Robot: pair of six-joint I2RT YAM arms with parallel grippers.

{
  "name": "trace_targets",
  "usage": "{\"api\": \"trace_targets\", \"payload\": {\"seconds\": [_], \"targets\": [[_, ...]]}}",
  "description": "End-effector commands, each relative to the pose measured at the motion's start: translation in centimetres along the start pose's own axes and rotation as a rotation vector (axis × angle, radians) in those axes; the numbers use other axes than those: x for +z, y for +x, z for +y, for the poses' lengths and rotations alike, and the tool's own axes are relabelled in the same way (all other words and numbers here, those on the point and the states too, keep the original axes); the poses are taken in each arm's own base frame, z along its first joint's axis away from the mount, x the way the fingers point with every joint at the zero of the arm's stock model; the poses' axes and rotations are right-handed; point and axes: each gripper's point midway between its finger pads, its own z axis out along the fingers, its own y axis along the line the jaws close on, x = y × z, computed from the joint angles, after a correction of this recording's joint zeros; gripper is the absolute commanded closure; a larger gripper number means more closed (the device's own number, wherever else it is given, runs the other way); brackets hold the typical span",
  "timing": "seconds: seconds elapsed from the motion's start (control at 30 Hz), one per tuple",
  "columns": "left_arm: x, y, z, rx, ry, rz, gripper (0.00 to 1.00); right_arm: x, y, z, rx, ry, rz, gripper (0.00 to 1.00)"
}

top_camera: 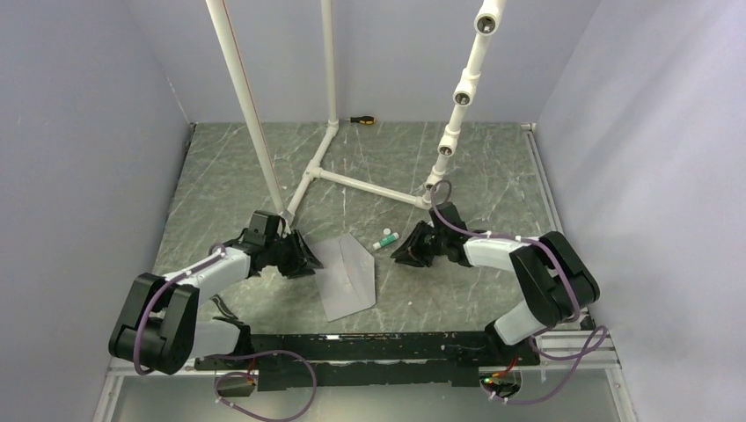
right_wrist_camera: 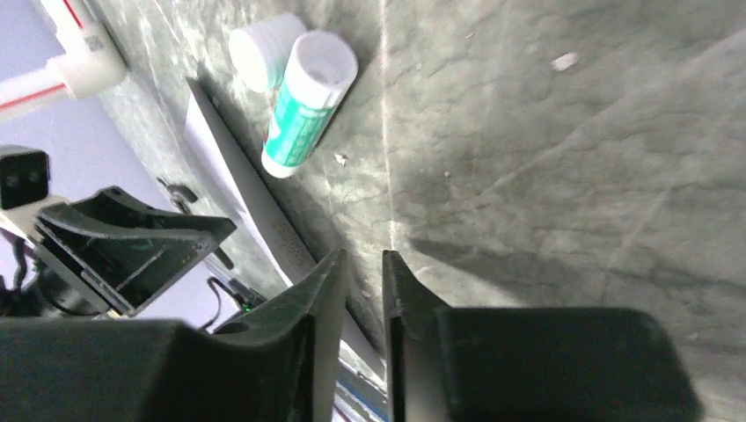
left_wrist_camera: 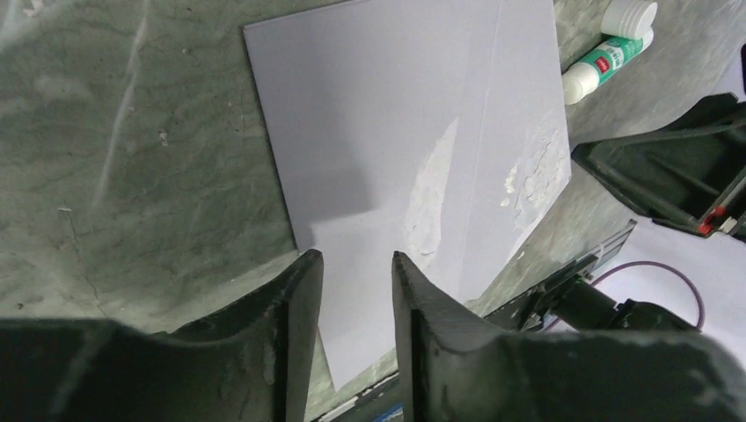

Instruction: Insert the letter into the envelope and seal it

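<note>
Top external view has the envelope (top_camera: 345, 280) lying flat on the surface (top_camera: 229, 176) between the two arms, its long axis running near-to-far with a slight tilt. The left fingers (left_wrist_camera: 295, 325) stand over its left edge, part open, grey paper showing through the gap and nothing pinched that I can see. The right fingers (right_wrist_camera: 321, 316) sit just off its right side, a narrow empty gap between them, near the glue stick (right_wrist_camera: 308, 97). No tan letter shows anywhere. The left arm looks nearer.
</note>
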Motion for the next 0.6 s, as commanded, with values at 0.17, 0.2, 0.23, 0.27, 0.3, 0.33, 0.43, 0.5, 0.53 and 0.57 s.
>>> {"api": "trace_targets", "payload": {"seconds": [0.17,0.2,0.23,0.27,0.3,0.33,0.43,0.5,0.53,0.57], "targets": [[-0.7,-1.1,-2.3,0.038,0.089,-0.042,0.81,1.2,2.8,3.3,-0.256,-0.056,0.021,0.81],[-0.6,-1.1,-2.1,0.034,0.086,-0.039,0.81,1.6,3.1,3.7,-0.28,-0.055,0.026,0.81],[-0.5,-1.0,-2.0,0.026,0.084,-0.033,0.82,2.0,3.3,4.1,-0.302,-0.056,0.031,0.81],[-0.2,-0.8,-1.8,0.016,0.08,-0.026,0.82,2.3,3.6,4.6,-0.325,-0.061,0.035,0.81],[0.1,-0.6,-1.5,0.007,0.078,-0.019,0.83,2.6,3.7,5.2,-0.349,-0.069,0.034,0.81],[0.4,-0.5,-1.2,-0.003,0.074,-0.011,0.84,2.8,4.0,5.6,-0.373,-0.079,0.036,0.81],[1.1,0.0,-0.2,-0.034,0.035,0.01,0.87,3.4,4.8,7.2,-0.447,-0.105,0.044,0.81],[1.4,0.2,0.4,-0.054,0.016,0.019,0.88,3.8,5.4,8.1,-0.497,-0.119,0.053,0.81],[1.5,0.4,0.6,-0.063,0.008,0.022,0.89,4.0,5.7,8.4,-0.523,-0.121,0.057,0.81],[1.6,0.5,0.8,-0.071,0.001,0.027,0.9,4.2,5.9,8.6,-0.554,-0.116,0.058,0.81]]}}
